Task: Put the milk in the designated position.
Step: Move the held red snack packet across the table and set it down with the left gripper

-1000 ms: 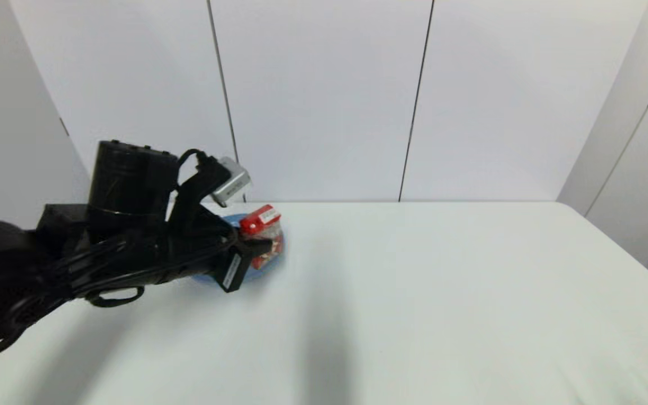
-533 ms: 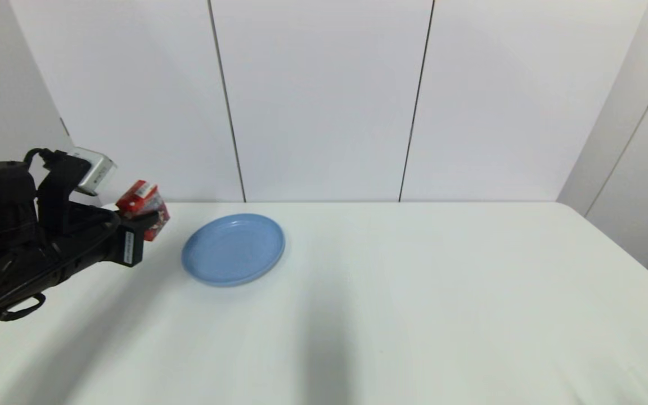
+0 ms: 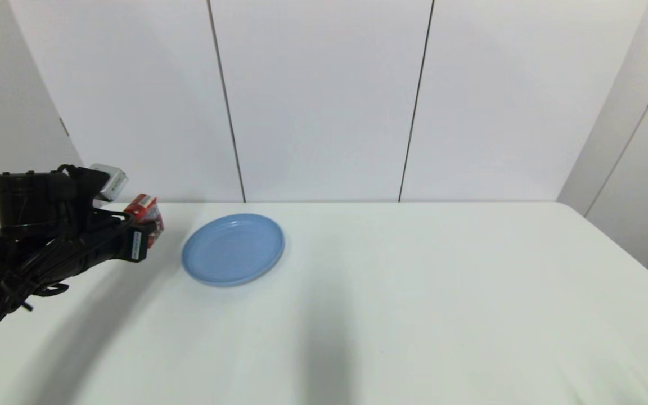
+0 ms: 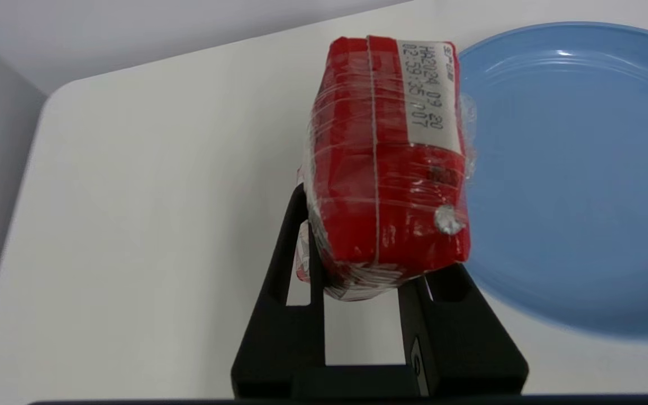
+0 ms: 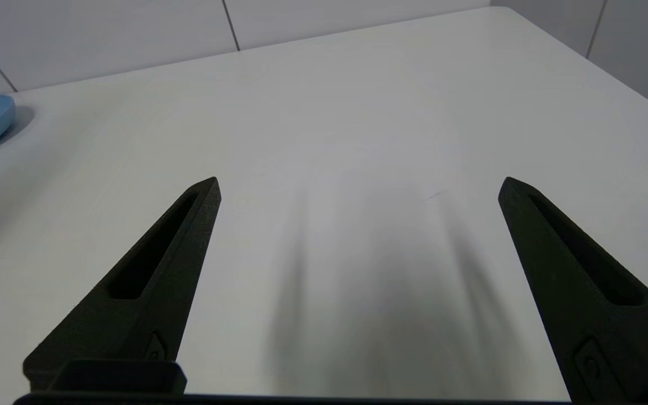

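Head view: the left tool holds the milk above the surface, beside the blue plate and off its rim.

Left wrist view: both fingers clamp the milk around its middle — its film wrap looks slick, so I judge it could pivot or slip, or tip on release.

Right wrist view: the right tool hangs spread wide and empty over bare surface — idle.
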